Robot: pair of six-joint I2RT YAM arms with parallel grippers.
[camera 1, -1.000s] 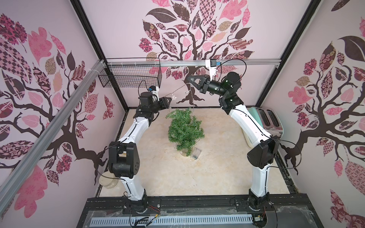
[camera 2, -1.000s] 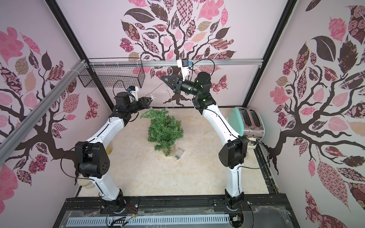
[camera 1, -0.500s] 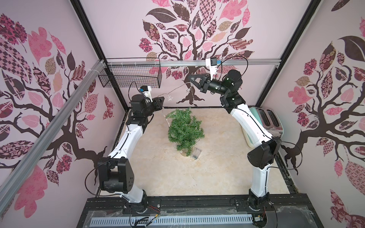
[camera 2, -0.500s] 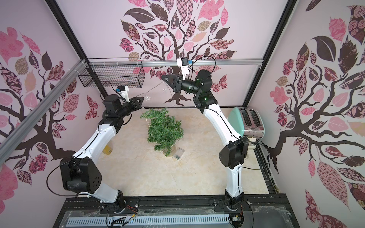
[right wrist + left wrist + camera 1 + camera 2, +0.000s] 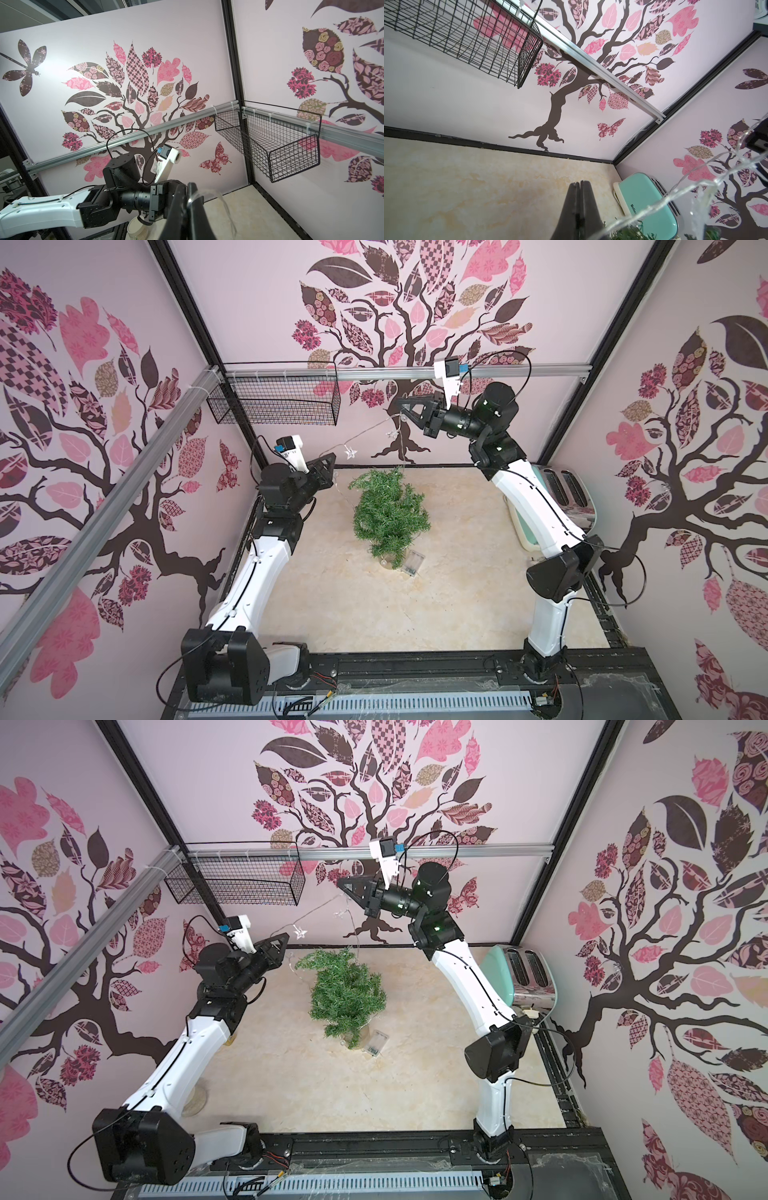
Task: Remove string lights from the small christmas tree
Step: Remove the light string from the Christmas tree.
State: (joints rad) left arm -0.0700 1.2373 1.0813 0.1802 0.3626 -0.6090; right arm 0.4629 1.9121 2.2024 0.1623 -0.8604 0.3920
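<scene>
The small christmas tree [image 5: 390,510] [image 5: 347,990] stands green and bushy mid-table. The string lights' clear battery box [image 5: 412,562] [image 5: 376,1042] lies at its base. My right gripper [image 5: 401,408] [image 5: 341,883] [image 5: 190,185] is raised high at the back, shut on the wire [image 5: 207,192]. From there the wire runs taut down-left, past a star bulb [image 5: 350,452] [image 5: 300,932], to my left gripper [image 5: 331,462] [image 5: 286,940] [image 5: 580,182]. That gripper is shut left of the treetop. The wire [image 5: 695,185] meets its fingers low, outside the wrist view. From there it drops into the branches.
A black wire basket [image 5: 274,400] [image 5: 270,149] hangs on the back rail at the left corner. A mint and chrome toaster [image 5: 557,497] [image 5: 645,205] stands against the right wall. A round pale container [image 5: 195,1098] sits by the left arm's base.
My left gripper has shut from partly open and drawn slightly left, away from the treetop, with its elbow swinging out. The right arm has lifted slightly, holding the wire.
</scene>
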